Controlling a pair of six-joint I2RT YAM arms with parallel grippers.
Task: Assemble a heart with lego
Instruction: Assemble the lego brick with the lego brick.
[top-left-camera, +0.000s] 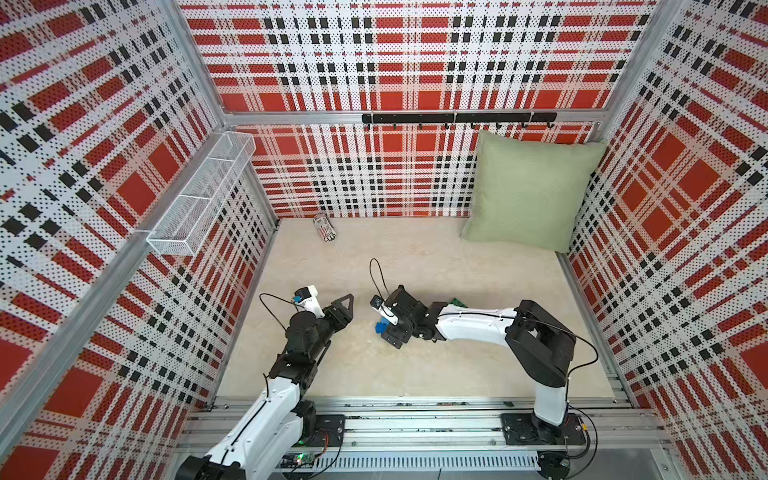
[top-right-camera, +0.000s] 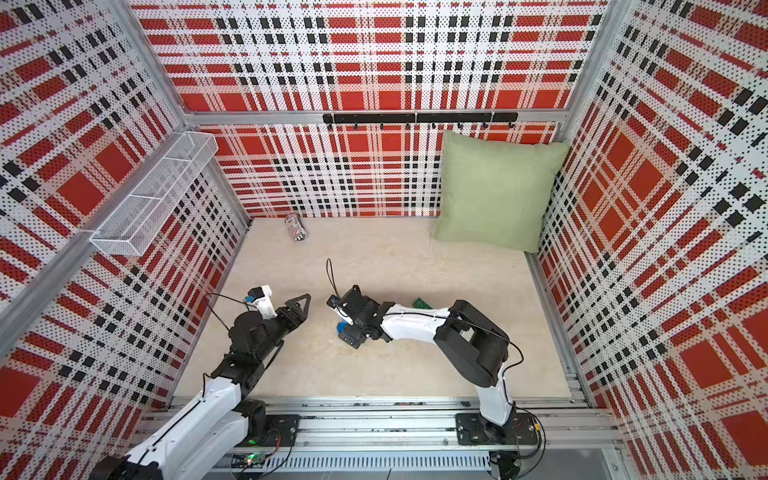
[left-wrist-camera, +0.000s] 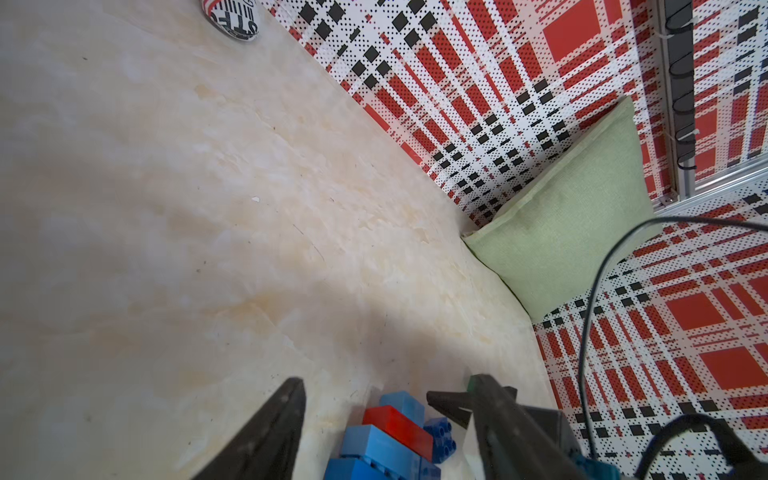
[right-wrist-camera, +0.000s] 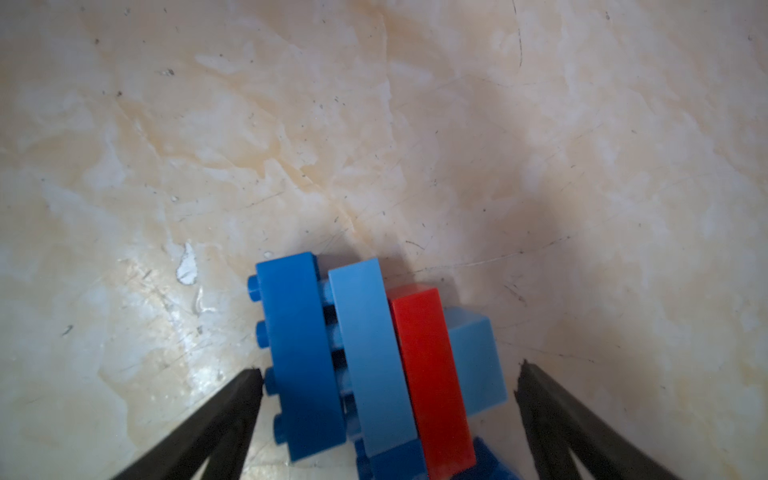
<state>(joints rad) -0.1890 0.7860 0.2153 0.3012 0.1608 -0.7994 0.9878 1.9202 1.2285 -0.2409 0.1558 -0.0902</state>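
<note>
Both top views look down from high up & show nearly the same whole table (top-left-camera: 415, 374). Left wrist cam sits low, looks across to the pillow (left-wrist-camera: 573, 216). Right wrist cam is v. close above the heart (right-wrist-camera: 365, 353); left wrist cam sees it too.

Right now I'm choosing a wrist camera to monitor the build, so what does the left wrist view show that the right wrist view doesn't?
Only the left wrist view shows the surroundings: the striped can, the green pillow, the plaid walls and a black cable. Only the right wrist view shows the dark blue long brick along its length, with its studs in a row. Both share the brick cluster with its red brick, and the beige table.
</note>
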